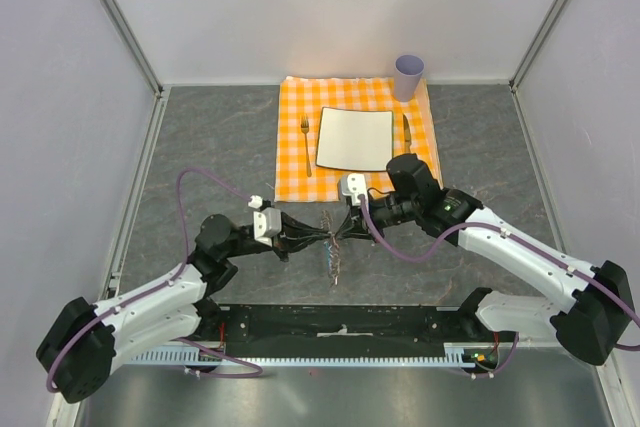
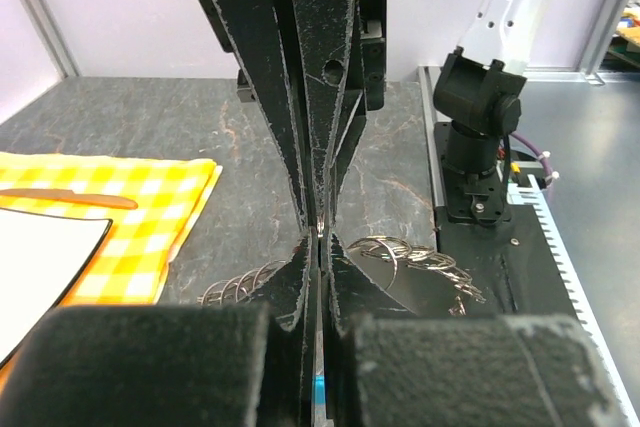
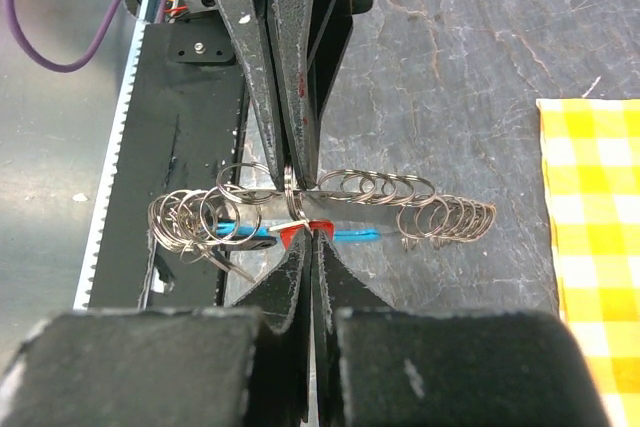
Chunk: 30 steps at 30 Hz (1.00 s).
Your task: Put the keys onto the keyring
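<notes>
The key (image 3: 293,233) shows only a sliver of bright red head, right at the tips of the right gripper (image 3: 312,239), which is clenched on it with no gap between the fingers. The blade is hidden, so how far it sits into a ring can't be told.

Touching that red head is the keyring (image 3: 370,187), a string of silvery wire loops stretched sideways across the right wrist view, with a thin blue tab (image 3: 240,231) running along behind the loops. And there's the left gripper (image 3: 293,179), coming in from the opposite side, fingers pinched together on one loop near the middle of the chain. The two sets of fingertips are almost nose to nose.

From the left wrist camera it's the same meeting: the left gripper (image 2: 318,247) closed tight, loops fanning out on both sides of it.

From above, the keyring (image 1: 333,257) is held up above the dark grey table (image 1: 200,137), in the strip between the orange checked placemat (image 1: 295,147) and the black base plate (image 1: 340,322). The left gripper (image 1: 318,237) and right gripper (image 1: 340,232) converge over its far end. The chain is lifted clear of the surface.

Further back on the placemat sits a white square plate (image 1: 355,139), with a fork (image 1: 306,142) to its left and a knife (image 1: 407,132) to its right. A pale purple cup (image 1: 408,75) stands at the far right corner.
</notes>
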Motion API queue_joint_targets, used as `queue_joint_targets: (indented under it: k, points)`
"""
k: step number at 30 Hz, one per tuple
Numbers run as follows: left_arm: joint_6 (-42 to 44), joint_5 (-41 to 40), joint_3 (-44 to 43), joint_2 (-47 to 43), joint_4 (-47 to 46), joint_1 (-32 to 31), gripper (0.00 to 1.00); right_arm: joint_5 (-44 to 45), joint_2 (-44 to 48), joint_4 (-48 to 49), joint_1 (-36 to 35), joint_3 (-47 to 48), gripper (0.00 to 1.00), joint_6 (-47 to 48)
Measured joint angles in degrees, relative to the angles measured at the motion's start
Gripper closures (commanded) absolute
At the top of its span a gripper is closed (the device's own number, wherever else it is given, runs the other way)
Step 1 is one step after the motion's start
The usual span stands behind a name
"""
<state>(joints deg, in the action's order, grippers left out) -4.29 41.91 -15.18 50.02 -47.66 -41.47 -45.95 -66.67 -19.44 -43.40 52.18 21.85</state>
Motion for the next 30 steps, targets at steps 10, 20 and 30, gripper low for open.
queue_joint_targets:
  k: [10, 20, 30]
  points:
    - [3.02, -13.16, 1.29, -7.65, 8.83, 0.00, 0.98, 10.78, 0.81, 0.02, -0.02, -0.02, 0.64, -2.03]
    - [5.14, -38.14, 0.74, -12.31, 23.39, 0.00, 0.98, 27.50, 1.16, -0.20, 0.13, -0.07, 0.37, -6.75]
    - [1.09, -43.43, -3.85, -7.19, 37.18, 0.04, 0.98, 38.60, 1.49, 1.36, 0.13, -0.44, 0.36, -11.04]
